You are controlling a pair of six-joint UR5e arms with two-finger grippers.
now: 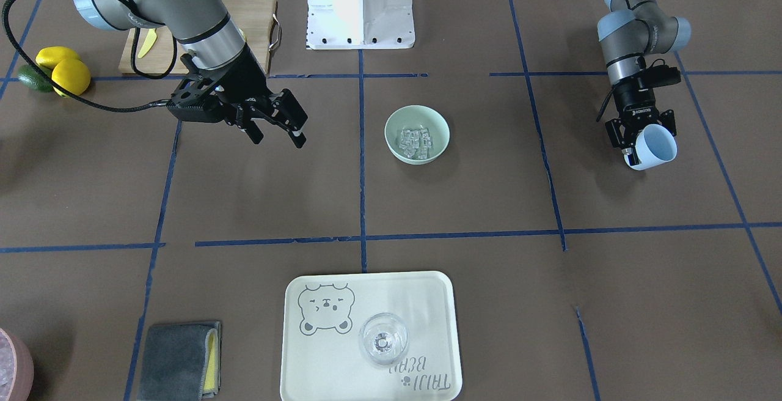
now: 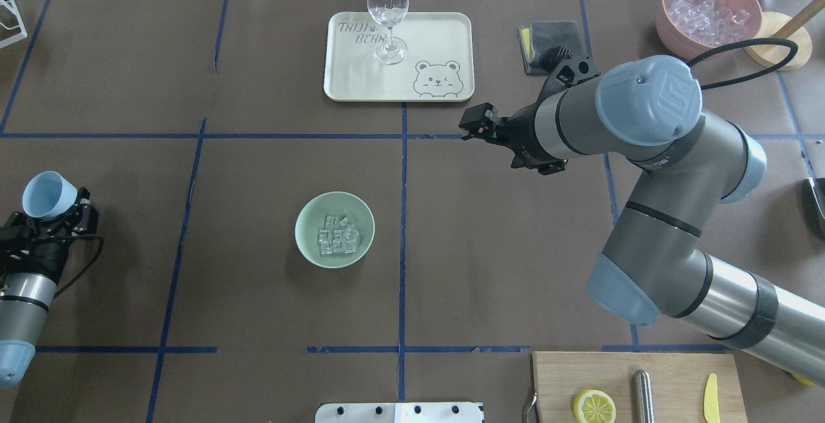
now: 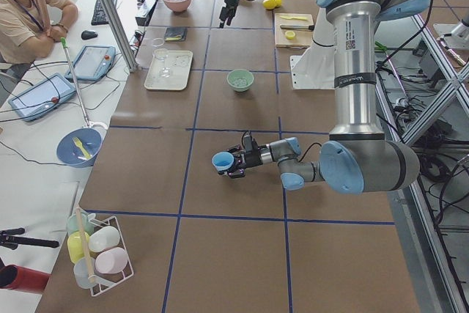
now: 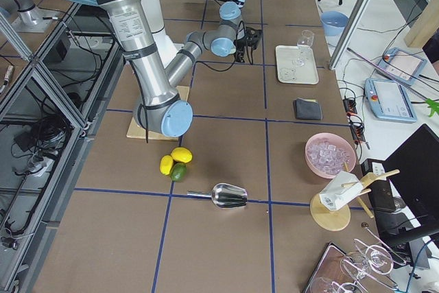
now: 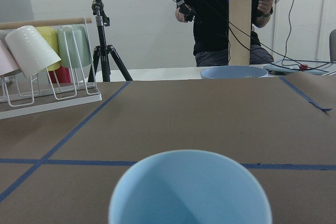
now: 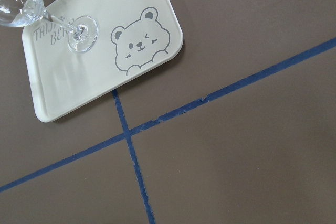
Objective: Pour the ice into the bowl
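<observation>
The pale mint-green bowl stands near the table's middle and holds several clear ice cubes; bowl and ice also show in the overhead view. My left gripper is shut on a light blue cup, held roughly upright well off to the bowl's side. The cup looks empty in the left wrist view. My right gripper is open and empty, above the table on the bowl's other side.
A cream bear tray with a clear stemmed glass lies at the far side. A pink container of ice and a grey cloth are far right. A cutting board with a lemon half is near the robot.
</observation>
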